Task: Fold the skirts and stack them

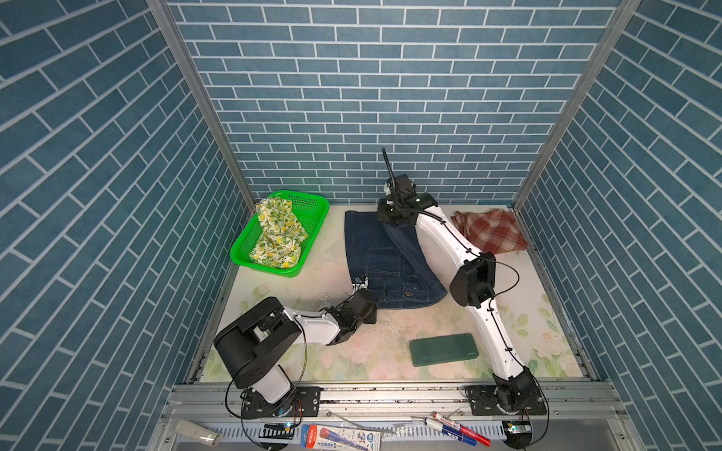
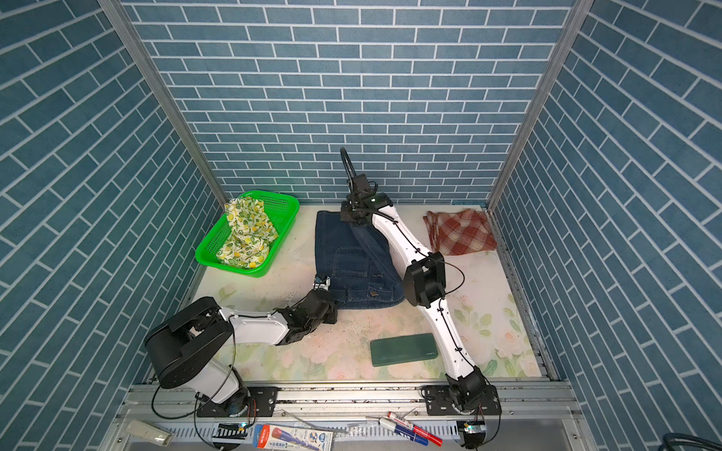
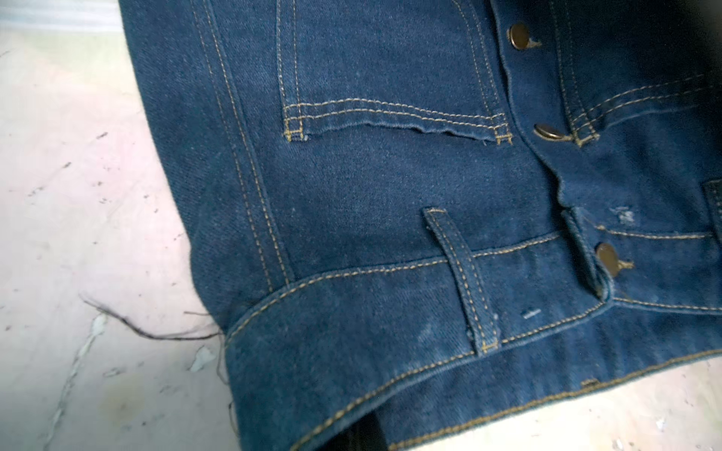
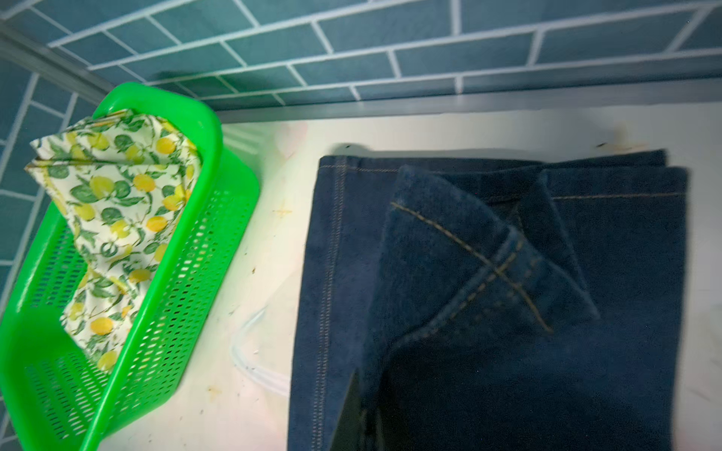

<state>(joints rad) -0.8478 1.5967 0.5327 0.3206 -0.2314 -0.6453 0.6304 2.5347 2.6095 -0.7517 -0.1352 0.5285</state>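
The denim skirt (image 1: pixel 371 254) is laid near the middle of the table (image 1: pixel 332 273), waistband toward the near edge, with its pocket and brass buttons (image 3: pixel 519 36) facing up. The left claw (image 1: pixel 360 286) is set at the waistband's left corner and is closed on the denim skirt; in the left wrist view the band's edge is seen running over a dark finger (image 3: pixel 367 433). The right claw (image 1: pixel 387 224) is held over the far hem, closed on a fold of the same denim skirt, and that fold is lifted off the table and drawn diagonally over the rest of the cloth, as is shown in the right wrist view.

The lemon-print skirt (image 1: pixel 279 232) is bunched inside the green basket (image 1: pixel 273 269) at the far left, one part propped against the basket's rim. The plaid skirt (image 1: pixel 490 230) is laid folded in the far right corner, apart from the denim. A flat dark green slab (image 1: pixel 443 349) is placed on the near part of the table, just beside the right arm and well apart from all three skirts.
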